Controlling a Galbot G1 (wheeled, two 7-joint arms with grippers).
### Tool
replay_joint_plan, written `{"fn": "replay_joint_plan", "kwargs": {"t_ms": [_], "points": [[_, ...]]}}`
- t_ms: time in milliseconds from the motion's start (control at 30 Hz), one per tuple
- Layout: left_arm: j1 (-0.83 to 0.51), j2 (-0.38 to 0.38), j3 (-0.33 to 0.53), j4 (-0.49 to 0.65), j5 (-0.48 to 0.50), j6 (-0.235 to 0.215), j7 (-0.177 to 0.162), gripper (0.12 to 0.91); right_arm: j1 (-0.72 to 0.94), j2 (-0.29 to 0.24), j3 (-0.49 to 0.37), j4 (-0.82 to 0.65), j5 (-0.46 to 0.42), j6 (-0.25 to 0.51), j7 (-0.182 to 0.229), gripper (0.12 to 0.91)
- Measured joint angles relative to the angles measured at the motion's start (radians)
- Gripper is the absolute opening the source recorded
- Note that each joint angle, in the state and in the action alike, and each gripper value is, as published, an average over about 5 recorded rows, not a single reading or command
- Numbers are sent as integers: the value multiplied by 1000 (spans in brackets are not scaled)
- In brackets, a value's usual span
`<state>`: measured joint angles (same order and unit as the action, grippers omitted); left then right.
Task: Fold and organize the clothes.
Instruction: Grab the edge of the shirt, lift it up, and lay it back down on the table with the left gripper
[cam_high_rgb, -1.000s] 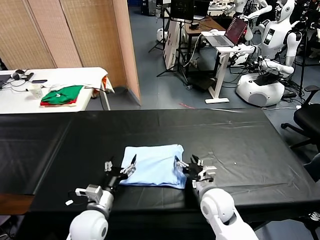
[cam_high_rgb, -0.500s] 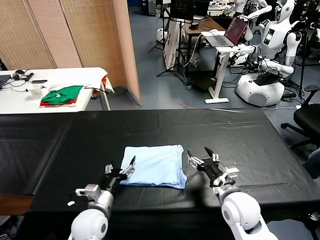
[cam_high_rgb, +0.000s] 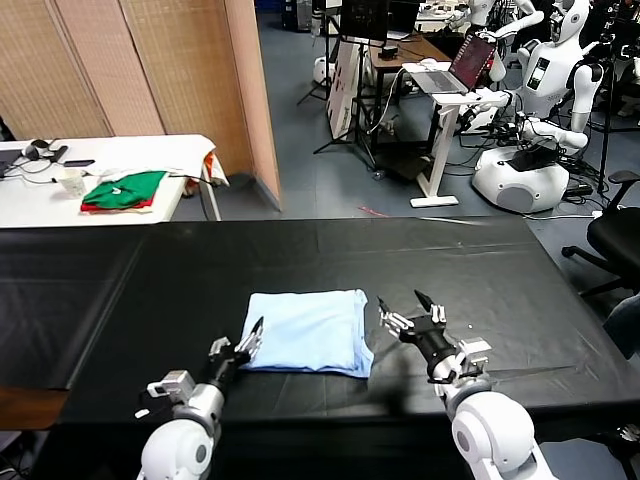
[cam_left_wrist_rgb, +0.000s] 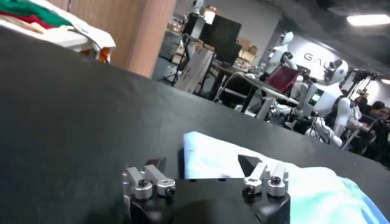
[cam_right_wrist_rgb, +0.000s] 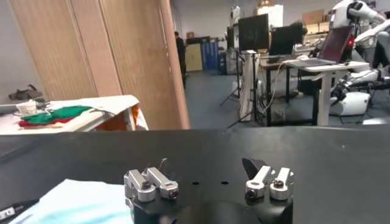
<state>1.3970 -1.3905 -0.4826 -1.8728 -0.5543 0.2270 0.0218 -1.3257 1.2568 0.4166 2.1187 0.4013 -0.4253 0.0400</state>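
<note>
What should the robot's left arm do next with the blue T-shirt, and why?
Probably close the left pincer on the T-shirt. The shirt lies folded into a neat rectangle on the black table. The right pincer is open and sits off the shirt's side. The left one is at the shirt's near corner, and neither pincer visibly holds cloth.

The T-shirt (cam_right_wrist_rgb: 67, 204) is cut off by the right wrist view's edge.

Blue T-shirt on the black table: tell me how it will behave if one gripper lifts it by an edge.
The T-shirt is soft folded cloth, so it would probably droop and unfold. It looks thin and light. Pushed across the black table, it would likely bunch rather than slide whole.
</note>
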Motion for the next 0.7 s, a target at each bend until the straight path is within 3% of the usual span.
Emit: {"fn": "replay_joint_plan", "kwargs": {"t_ms": [200,267,367,467,600,700], "points": [[-5,-9,0,6,-79,40,-8,253,-2,3,9,10,-2,1,-1,907],[-7,-10,-1,5,-114,57,-13,177,-3,4,14,14,-2,1,-1,907],[-11,-10,-2,3,-138,71,-22,157,-8,6,22,21,-2,1,-1,907],[-18,-2,-3,-7,-97,62,-23,160,-15,6,32,25,-1,1,-1,907],[-27,28,-3,-17,75,17,-19,160,-28,3,52,26,0,-4,3,907],[-20,73,-13,-31,245,8,-20,160,-41,0,71,30,0,-20,13,907]]}}
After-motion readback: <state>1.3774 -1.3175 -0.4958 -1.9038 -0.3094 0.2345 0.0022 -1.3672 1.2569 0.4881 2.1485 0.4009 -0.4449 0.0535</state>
